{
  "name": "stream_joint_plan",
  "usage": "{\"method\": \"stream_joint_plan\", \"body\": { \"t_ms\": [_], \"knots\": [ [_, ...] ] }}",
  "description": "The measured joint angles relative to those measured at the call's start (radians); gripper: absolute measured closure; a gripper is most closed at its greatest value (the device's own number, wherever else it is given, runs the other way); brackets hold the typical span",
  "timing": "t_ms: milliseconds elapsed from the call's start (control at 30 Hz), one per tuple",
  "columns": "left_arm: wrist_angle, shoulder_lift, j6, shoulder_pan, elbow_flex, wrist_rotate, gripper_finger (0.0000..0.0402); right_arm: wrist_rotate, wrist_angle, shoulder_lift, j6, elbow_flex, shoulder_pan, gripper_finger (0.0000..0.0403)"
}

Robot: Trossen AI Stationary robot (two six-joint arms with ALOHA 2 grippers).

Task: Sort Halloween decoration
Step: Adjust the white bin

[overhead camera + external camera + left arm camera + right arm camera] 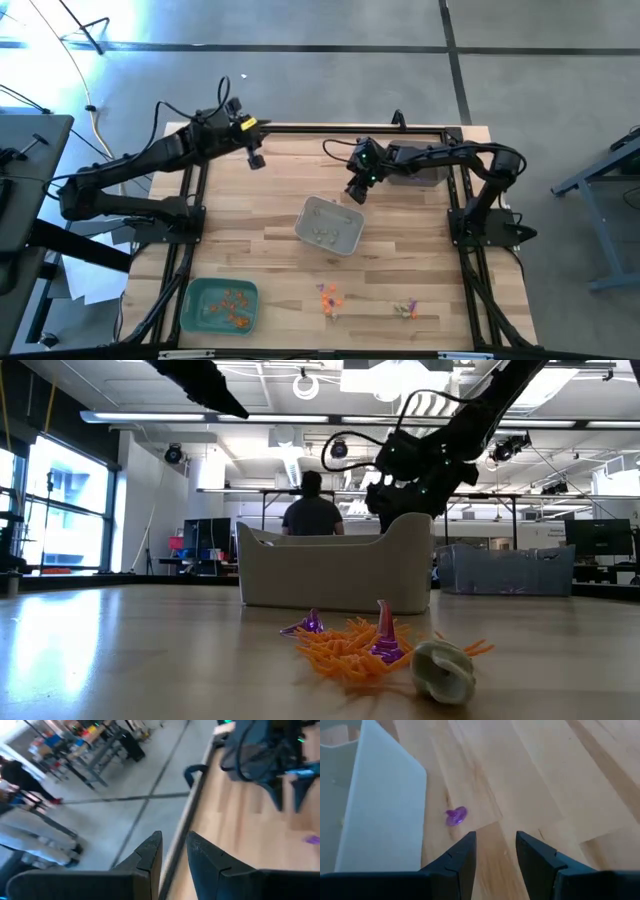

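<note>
In the high view, the grey tray (330, 225) at frame centre holds pale trinkets, the green tray (220, 305) at lower left orange ones, and loose decorations (330, 298) lie along the desk's (260, 200) bottom edge, so sorting seems unfinished. In the low view that orange-and-purple pile (350, 640) fills the foreground. In the wrist views, the left gripper (173, 851), moving high over the desk's upper-left edge, stands slightly parted and empty, while the right gripper (495, 847) hangs open and empty near a purple trinket (456, 816) beside the grey tray, likely its next pick.

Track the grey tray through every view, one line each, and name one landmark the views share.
High view: grey tray at the table's centre, just below the right gripper.
Low view: the wide pale tub behind the trinket pile.
Left wrist view: not in it.
Right wrist view: its pale wall fills the left side, a purple trinket lying beside it.
Shared landmark: the right gripper, close to the tray.
</note>
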Motion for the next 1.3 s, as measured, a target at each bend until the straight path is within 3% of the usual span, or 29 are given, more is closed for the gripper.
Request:
{"method": "stream_joint_plan", "body": {
  "t_ms": [400,800,1133,1300],
  "knots": [
    [0.174,0.096,0.112,0.147,0.000,-0.017,0.0326,-0.271,0.115,0.159,0.071,0.001,-0.023,0.0269],
    [0.289,0.171,0.085,0.208,0.000,-0.006,0.0326,-0.330,0.202,0.167,-0.034,0.001,-0.023,0.0269],
    [0.350,0.185,-0.244,0.248,0.000,-0.010,0.0326,-0.330,0.254,0.166,-0.036,0.000,0.011,0.0269],
    [0.340,0.185,-0.317,0.253,0.000,-0.008,0.0326,-0.319,0.264,0.166,-0.022,0.000,0.012,0.0269]
  ]
}}
